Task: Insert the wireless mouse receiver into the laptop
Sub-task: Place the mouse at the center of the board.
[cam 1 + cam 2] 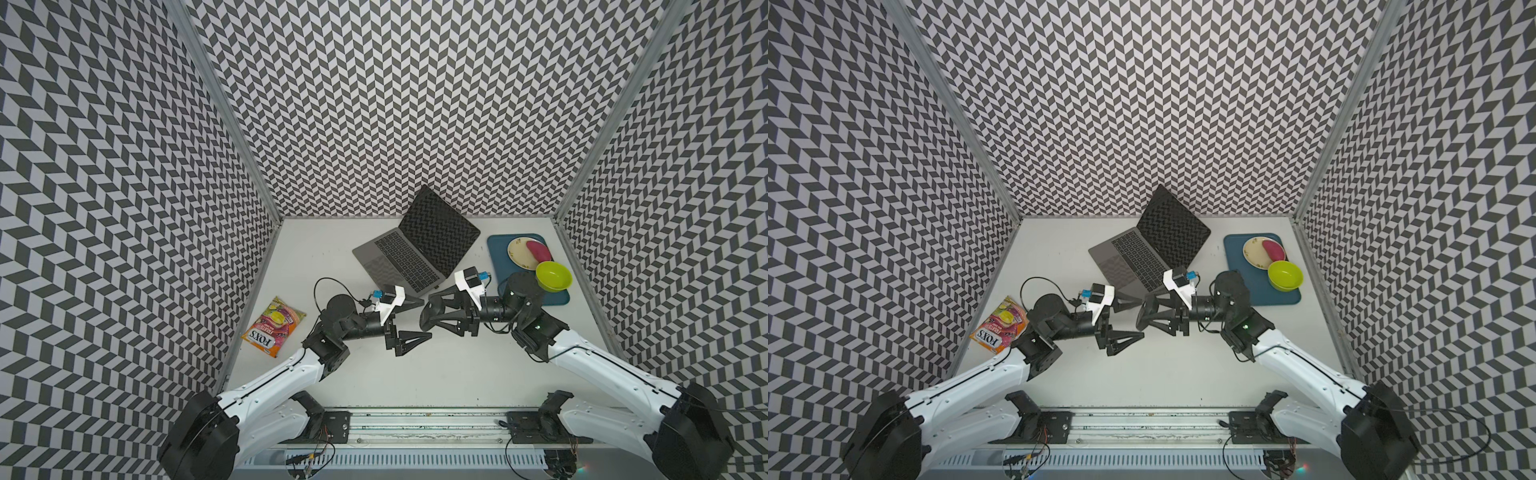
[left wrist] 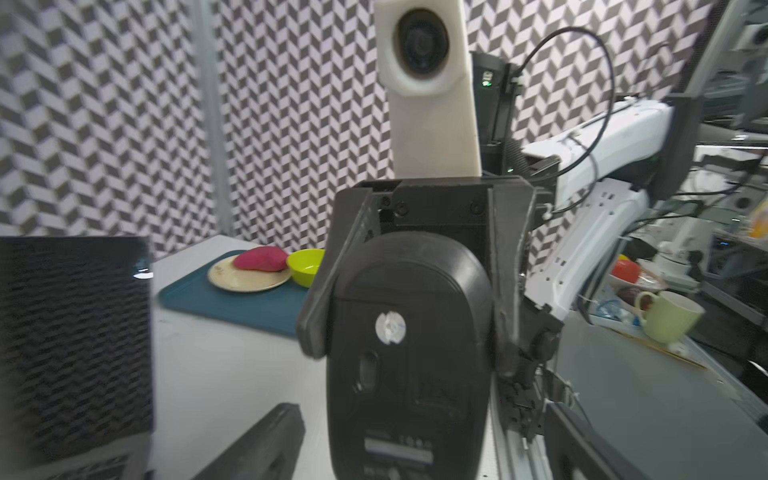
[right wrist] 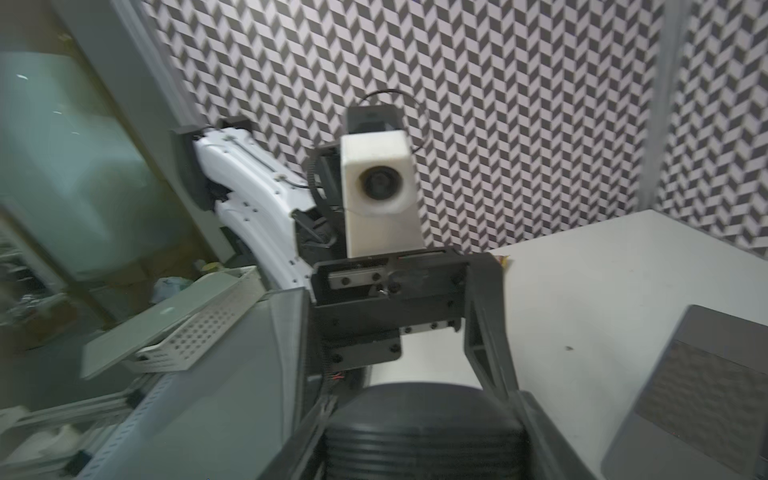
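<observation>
Black mouse (image 2: 409, 374) clamped in right gripper (image 2: 409, 338); left gripper (image 1: 1140, 319) spread wide. No receiver seen; judged tiny, rigid, slippery: best pinched by stub end.

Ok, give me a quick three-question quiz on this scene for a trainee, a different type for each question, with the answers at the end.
1. Multiple choice: what is the right gripper holding? A nothing; B the black mouse; C a spoon.
2. True or false: the laptop has its lid shut.
3. Fill in: the pink object lies on a ___ that sits on the blue tray.

Key
1. B: its fingers press against both sides of the mouse, which is off the table.
2. False: the lid stands open and the keys show.
3. plate
</observation>
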`<state>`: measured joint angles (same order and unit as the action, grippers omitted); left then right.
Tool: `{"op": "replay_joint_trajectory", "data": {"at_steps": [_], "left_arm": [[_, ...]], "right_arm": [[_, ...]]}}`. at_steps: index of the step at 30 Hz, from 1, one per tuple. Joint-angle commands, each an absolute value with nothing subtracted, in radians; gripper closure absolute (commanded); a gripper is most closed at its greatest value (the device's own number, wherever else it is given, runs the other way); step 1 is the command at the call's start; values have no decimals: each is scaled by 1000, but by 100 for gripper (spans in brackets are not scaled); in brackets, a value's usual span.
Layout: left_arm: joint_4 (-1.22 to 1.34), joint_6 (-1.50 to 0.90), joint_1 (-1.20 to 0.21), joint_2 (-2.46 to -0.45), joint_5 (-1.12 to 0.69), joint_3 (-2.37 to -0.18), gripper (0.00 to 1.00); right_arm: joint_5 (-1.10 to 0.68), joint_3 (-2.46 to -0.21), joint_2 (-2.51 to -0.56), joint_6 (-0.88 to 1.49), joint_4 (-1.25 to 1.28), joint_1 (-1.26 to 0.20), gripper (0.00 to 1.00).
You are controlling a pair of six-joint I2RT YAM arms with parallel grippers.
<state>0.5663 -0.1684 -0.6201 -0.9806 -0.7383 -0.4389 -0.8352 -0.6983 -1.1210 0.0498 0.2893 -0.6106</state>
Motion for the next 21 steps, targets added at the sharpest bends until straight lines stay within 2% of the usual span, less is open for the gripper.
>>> {"op": "replay_joint_trajectory", "data": {"at_steps": [1, 4, 10, 13, 16, 18, 21], "left_arm": [[473, -112, -520, -879, -509, -397, 0], [398, -90, -410, -808, -407, -389, 0], [281, -62, -291, -816, -314, -424, 0], [276, -81, -288, -833, -260, -432, 0], [282, -142, -288, -839, -142, -423, 0], [306, -173, -288, -836, -67, -407, 0], [387, -203, -288, -825, 61, -358, 0]], "right_arm": [[-487, -770, -1191, -201, 30, -611, 62], [-238, -878, -1285, -287, -158, -620, 63], [42, -1026, -1463, -393, -403, -692, 62], [122, -1085, -1560, -420, -491, -746, 61], [127, -1127, -1651, -426, -536, -786, 60], [105, -1139, -1687, -418, -531, -801, 54], [39, -1132, -1696, -407, -480, -811, 35]]}}
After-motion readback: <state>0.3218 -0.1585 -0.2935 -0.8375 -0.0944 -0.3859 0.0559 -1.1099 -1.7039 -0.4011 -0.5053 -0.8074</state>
